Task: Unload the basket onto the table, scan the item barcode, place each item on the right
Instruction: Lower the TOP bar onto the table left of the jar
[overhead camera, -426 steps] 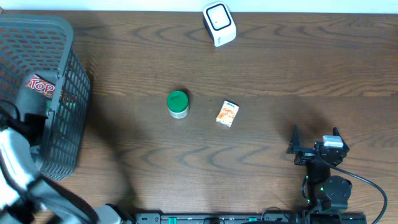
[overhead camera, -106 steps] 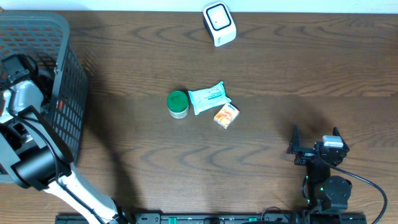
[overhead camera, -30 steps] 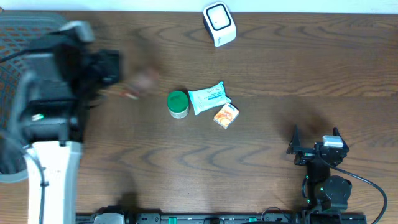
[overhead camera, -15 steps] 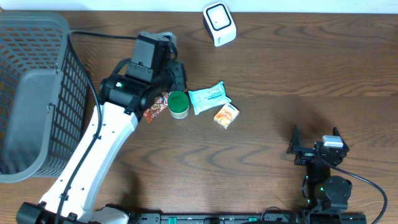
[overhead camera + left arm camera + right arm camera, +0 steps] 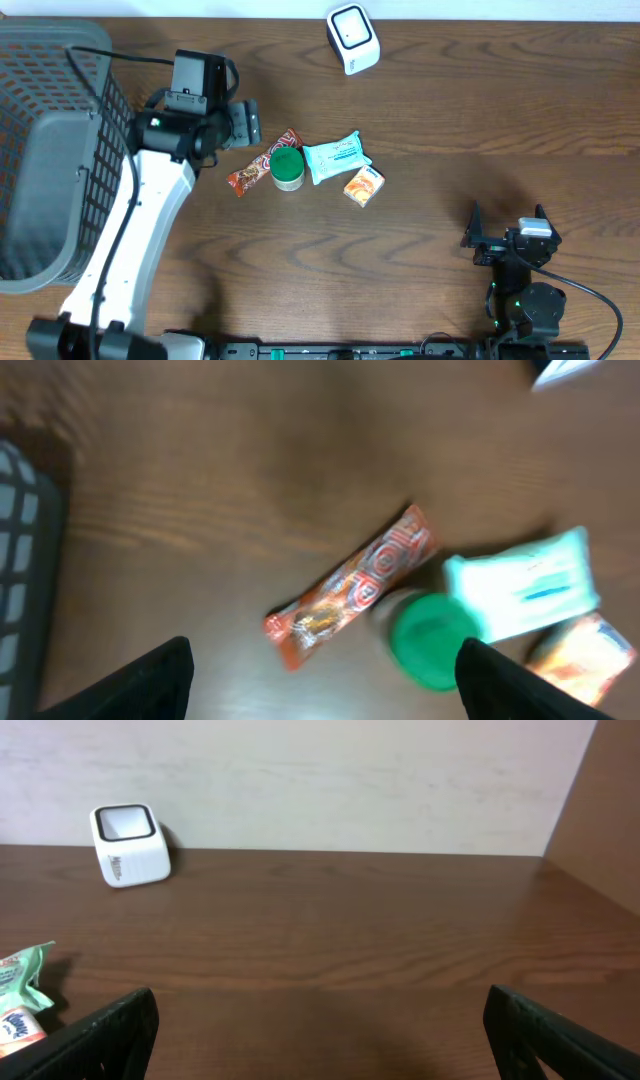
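A red snack bar [image 5: 263, 167] [image 5: 355, 588] lies flat on the table, its end against a green-lidded jar [image 5: 286, 167] [image 5: 433, 640]. Right of the jar lie a pale green wipes pack [image 5: 335, 157] [image 5: 525, 582] and a small orange packet [image 5: 364, 185] [image 5: 585, 655]. My left gripper [image 5: 244, 122] [image 5: 325, 680] hovers open just up and left of the snack bar, with nothing between its fingers. The white barcode scanner [image 5: 352, 38] [image 5: 130, 843] stands at the far edge. My right gripper [image 5: 508, 215] [image 5: 320, 1030] rests open and empty at the near right.
A grey mesh basket [image 5: 60, 150] [image 5: 20, 560] fills the left end of the table, close behind my left arm. A wall rises behind the scanner in the right wrist view.
My left gripper has opened and pulled back to the left, leaving the red snack bar lying beside the green jar. The right arm has not moved.
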You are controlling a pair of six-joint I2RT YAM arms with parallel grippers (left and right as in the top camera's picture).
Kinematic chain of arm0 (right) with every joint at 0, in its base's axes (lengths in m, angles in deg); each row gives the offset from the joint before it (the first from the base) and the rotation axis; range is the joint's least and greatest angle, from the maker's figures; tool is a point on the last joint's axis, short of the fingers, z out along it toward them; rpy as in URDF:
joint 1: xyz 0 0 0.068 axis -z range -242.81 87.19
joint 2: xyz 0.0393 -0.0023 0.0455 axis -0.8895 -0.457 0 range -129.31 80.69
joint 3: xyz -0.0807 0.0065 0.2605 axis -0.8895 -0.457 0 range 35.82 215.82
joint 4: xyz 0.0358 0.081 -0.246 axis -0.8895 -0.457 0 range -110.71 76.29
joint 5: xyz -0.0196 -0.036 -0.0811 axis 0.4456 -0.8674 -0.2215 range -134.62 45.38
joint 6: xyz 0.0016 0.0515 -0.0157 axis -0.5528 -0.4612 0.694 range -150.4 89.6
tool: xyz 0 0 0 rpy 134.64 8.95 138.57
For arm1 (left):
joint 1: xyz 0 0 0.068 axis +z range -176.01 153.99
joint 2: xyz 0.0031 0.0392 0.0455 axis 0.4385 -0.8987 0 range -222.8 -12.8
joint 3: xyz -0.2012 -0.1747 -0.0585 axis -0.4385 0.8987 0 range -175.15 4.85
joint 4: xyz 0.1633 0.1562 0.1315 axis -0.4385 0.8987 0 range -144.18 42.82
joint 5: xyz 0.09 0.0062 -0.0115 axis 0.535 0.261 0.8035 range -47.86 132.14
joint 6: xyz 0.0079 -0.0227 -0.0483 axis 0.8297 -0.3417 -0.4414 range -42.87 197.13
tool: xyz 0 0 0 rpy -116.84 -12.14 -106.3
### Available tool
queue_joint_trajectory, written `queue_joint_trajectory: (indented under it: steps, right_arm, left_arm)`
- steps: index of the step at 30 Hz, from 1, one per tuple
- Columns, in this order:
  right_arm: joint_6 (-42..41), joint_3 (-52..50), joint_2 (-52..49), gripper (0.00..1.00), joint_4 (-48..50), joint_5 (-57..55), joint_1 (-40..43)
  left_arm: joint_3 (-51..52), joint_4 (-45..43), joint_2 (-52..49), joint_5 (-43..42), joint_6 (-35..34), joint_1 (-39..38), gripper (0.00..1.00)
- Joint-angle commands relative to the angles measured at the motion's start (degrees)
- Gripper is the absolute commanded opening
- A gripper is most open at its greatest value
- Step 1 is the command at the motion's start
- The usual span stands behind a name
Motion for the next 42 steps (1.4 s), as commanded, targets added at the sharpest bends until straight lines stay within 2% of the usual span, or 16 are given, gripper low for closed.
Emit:
queue_joint_trajectory:
  steps: [1, 6, 12, 24, 27, 28, 30, 35, 38, 42]
  right_arm:
    - [0.4, -0.1, 0.3, 0.99, -0.2, -0.1, -0.3]
    - [0.4, -0.1, 0.3, 0.99, -0.2, -0.1, -0.3]
    - [0.4, -0.1, 0.3, 0.99, -0.2, -0.1, -0.3]
    - [0.4, -0.1, 0.3, 0.99, -0.2, -0.1, -0.3]
    - [0.4, -0.1, 0.3, 0.99, -0.2, -0.1, -0.3]
    - [0.4, -0.1, 0.3, 0.99, -0.2, -0.1, -0.3]
    - [0.4, -0.1, 0.3, 0.99, -0.2, -0.1, -0.3]
    - [0.4, -0.1, 0.3, 0.99, -0.2, -0.1, -0.3]
    - [0.4, -0.1, 0.3, 0.99, -0.2, -0.1, -0.3]
    - [0.4, -0.1, 0.3, 0.99, -0.2, -0.1, -0.3]
  left_arm:
    - [-0.2, 2.8, -4.7, 0.9, 10.8, 2.0, 0.84]
    - [2.1, 3.1, -8.6, 0.6, 18.9, 2.9, 0.84]
    - [3.1, 3.2, -14.6, -6.9, 26.3, 2.9, 0.84]
    - [3.1, -0.5, -26.5, -7.7, 28.2, 2.9, 0.84]
    - [3.1, -1.1, -27.8, -7.7, 28.2, 2.9, 0.81]
    - [3.1, -1.1, -28.1, -7.7, 28.2, 2.9, 0.78]
    - [3.1, -1.1, -28.5, -7.7, 28.2, 2.9, 0.62]
    - [3.1, -1.4, -28.6, -7.7, 28.2, 2.9, 0.39]
    - [3.1, -1.3, -28.6, -7.7, 28.2, 2.9, 0.29]
    - [3.1, -1.3, -28.5, -7.7, 28.2, 2.9, 0.08]
